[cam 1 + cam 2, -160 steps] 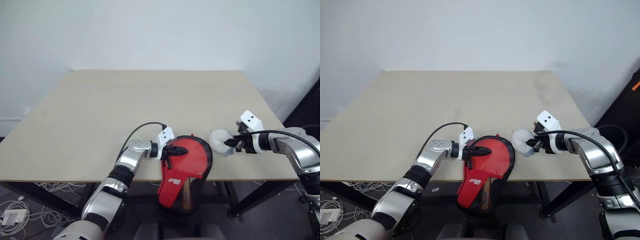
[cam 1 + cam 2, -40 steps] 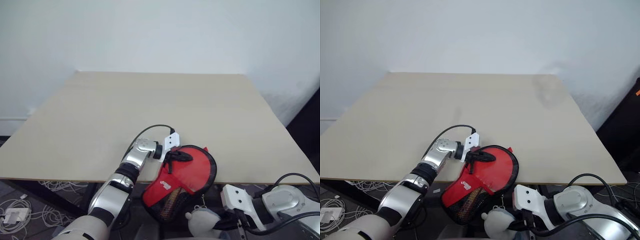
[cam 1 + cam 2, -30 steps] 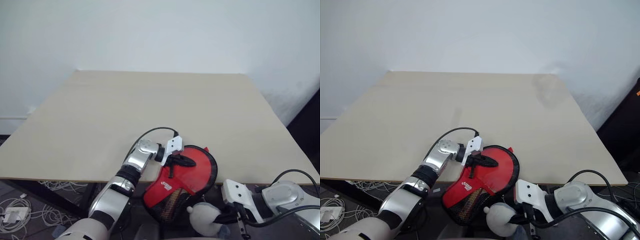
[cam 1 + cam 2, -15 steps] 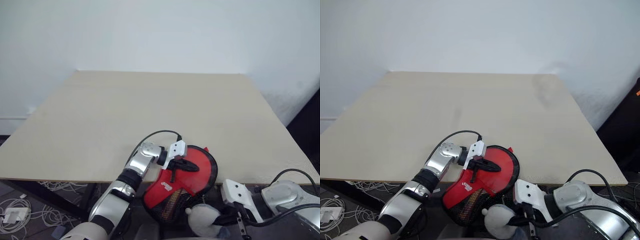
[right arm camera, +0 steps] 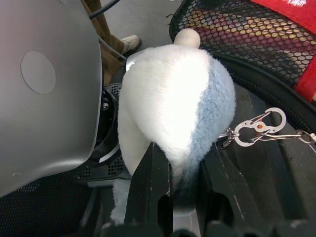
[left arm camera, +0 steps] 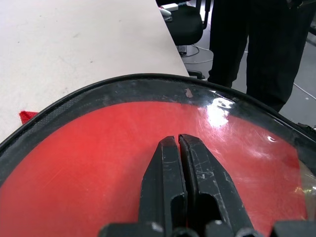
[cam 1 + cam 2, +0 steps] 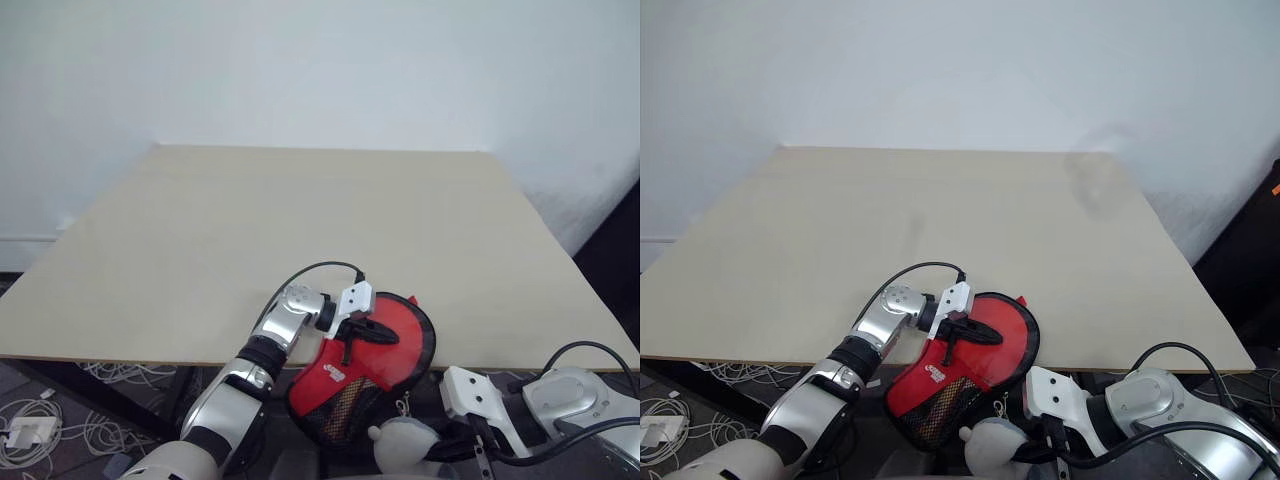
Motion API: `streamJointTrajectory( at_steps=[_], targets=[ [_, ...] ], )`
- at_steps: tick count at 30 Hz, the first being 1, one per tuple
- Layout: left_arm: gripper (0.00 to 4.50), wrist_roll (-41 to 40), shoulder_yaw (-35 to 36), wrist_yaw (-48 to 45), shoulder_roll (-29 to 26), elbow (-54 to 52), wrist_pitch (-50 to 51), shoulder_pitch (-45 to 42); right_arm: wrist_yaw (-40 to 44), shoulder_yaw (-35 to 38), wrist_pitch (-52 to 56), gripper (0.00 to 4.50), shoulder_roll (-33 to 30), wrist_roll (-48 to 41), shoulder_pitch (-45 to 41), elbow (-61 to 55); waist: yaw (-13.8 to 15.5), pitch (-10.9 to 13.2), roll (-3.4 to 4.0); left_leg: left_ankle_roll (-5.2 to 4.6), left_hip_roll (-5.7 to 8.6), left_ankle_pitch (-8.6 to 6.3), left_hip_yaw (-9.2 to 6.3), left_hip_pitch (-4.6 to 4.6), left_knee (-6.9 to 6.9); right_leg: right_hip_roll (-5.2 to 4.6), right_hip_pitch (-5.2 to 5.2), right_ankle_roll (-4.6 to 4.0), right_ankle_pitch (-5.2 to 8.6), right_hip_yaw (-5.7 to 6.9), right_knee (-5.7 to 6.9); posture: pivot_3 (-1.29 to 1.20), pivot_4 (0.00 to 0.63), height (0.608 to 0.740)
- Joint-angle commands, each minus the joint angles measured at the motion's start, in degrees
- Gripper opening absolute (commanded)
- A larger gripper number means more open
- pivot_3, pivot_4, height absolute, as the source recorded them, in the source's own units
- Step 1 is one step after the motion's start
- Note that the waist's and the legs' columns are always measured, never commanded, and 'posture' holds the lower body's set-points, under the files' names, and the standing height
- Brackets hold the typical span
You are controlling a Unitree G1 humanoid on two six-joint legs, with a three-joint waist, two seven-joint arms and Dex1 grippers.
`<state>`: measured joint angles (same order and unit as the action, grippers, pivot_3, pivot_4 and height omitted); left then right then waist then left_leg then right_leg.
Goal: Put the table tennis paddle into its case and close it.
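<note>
Gleaming clear-fronted case (image 7: 385,345), fluffy toy (image 5: 173,118)

Case at the table's near edge

We see the black-trimmed case (image 7: 375,350), red face up, half on the table, its mesh end hanging over the edge.

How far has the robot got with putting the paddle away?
Done: red shows through the clear side of the case, probably the paddle inside. In hand: the shut left gripper rests on the case at the table edge; the right gripper squeezes a fluffy charm. Left: whether it is zipped I cannot tell.
</note>
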<state>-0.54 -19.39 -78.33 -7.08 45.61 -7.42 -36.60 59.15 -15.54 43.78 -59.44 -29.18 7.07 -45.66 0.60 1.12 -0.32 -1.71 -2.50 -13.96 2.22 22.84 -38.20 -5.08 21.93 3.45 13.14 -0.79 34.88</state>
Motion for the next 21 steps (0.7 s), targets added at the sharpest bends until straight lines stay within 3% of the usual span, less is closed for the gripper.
streamJointTrajectory(
  at_steps=[1, 11, 21],
  targets=[
    [0.00, 3.6, -3.1, 1.4, 0.0, 4.8, 1.2, 2.6, 1.8, -0.5, -0.9, 0.20, -0.5, -1.4, -0.1, -2.2, 0.0, 0.0, 0.00, 0.00, 0.00, 0.00, 0.00, -0.01, 0.00, -0.01, -0.01, 0.00, 0.00, 0.00, 0.00, 0.00, 0.000, 0.740],
    [0.00, 3.5, -2.7, 1.9, -0.1, 5.1, 1.3, 2.1, 3.5, -4.5, -3.5, 0.20, -2.6, 0.8, 1.6, -6.0, 0.0, 0.0, 0.02, -0.03, 0.04, -0.03, -0.01, -0.03, 0.04, -0.12, -0.05, 0.02, 0.01, 0.07, -0.06, 0.00, 0.000, 0.740],
    [0.00, 2.9, -2.7, 1.1, -0.5, 2.6, 3.0, 2.4, 0.9, -6.7, 0.1, 0.20, 3.2, -1.7, -4.4, -6.3, 0.0, 0.0, 0.01, -0.03, 0.02, -0.03, 0.01, -0.06, 0.11, -0.13, -0.05, 0.02, 0.01, 0.09, -0.08, 0.00, 0.000, 0.740]
  ],
)
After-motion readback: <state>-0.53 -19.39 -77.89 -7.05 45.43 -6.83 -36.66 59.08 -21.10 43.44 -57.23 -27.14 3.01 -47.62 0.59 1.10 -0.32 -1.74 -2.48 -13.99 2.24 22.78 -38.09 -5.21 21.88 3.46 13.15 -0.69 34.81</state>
